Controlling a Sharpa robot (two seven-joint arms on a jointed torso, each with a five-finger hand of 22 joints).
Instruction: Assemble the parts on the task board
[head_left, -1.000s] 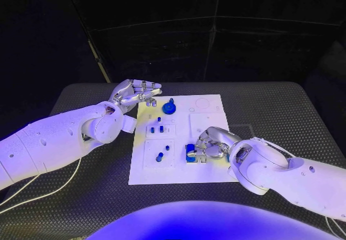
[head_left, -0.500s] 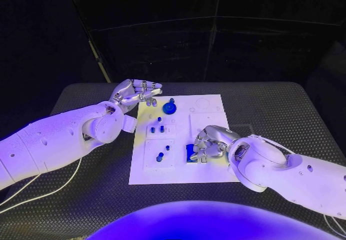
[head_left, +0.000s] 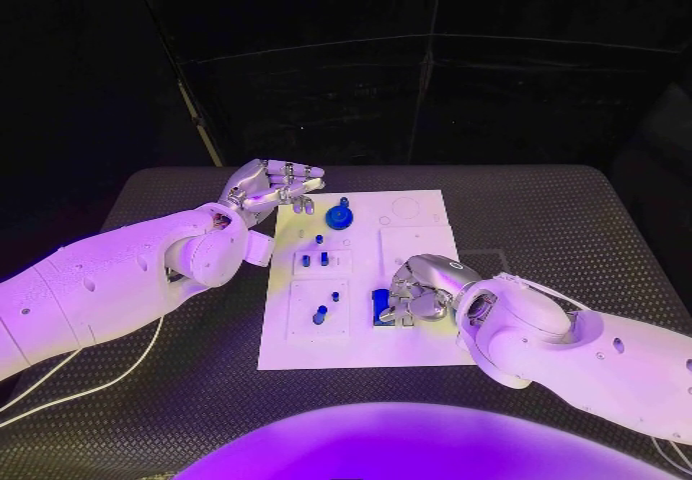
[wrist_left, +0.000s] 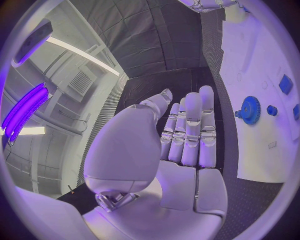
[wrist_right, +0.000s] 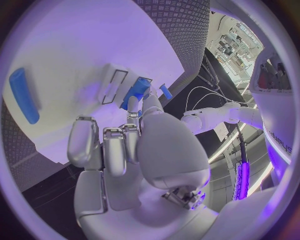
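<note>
The white task board (head_left: 346, 345) lies mid-table. My right hand (head_left: 420, 288) is curled over the board's near right part, its fingertips (wrist_right: 142, 101) on a blue block (head_left: 381, 303) that stands by white slots (wrist_right: 136, 91). A small blue peg (wrist_right: 165, 91) lies just past it, and a long blue piece (wrist_right: 24, 95) rests farther off on the board. My left hand (head_left: 271, 184) hovers at the board's far left corner, holding nothing, fingers side by side (wrist_left: 187, 130). A blue gear (head_left: 339, 215) sits on the board close to it (wrist_left: 251, 110).
Small blue pegs (head_left: 320, 238) (head_left: 313, 259) (head_left: 319, 315) stand in the board's left column. A blue square piece (wrist_left: 285, 84) and a small blue knob (wrist_left: 272, 110) lie past the gear. Dark textured matting (head_left: 577, 210) surrounds the board.
My right hand has closed in slightly on the blue block, drifting a little toward the board's middle. The left hand and the parts stay where they were.
</note>
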